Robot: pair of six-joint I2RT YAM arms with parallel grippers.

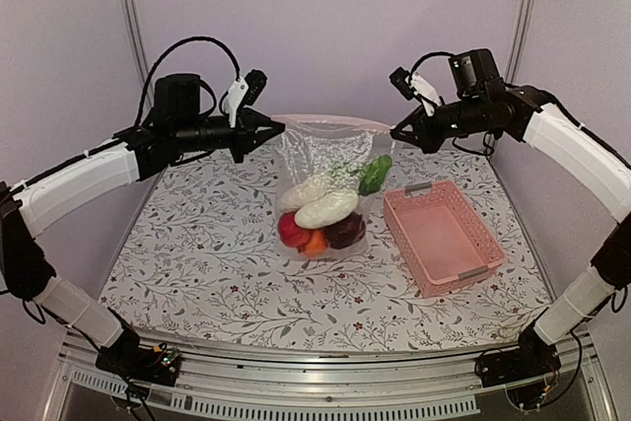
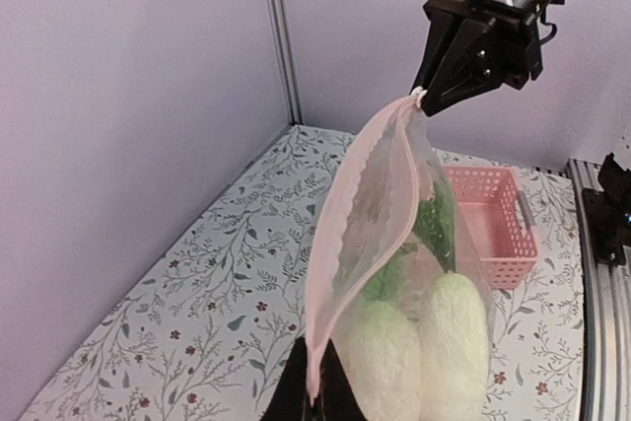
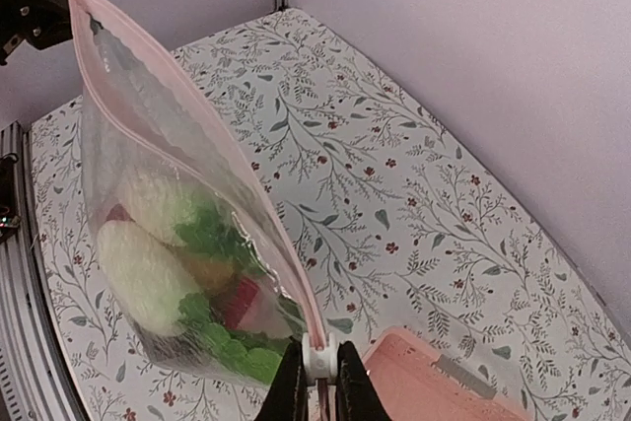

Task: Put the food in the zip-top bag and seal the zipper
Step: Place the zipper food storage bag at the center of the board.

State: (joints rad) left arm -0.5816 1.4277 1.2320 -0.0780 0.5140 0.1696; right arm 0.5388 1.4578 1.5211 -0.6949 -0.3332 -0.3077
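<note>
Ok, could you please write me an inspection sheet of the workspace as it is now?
Surface: table with flowered cloth, nothing spilled.
Job's things: clear bag held up between both grippers, food inside; zipper stretched along top, full seal cannot be told.
Clutter: pink basket, nothing in it, right of the bag.
Grippers: left gripper and right gripper each shut on one zipper end.
Cables: black cables loop above both wrists, apart from the bag.
Surroundings: plain walls, metal posts at far corners.
</note>
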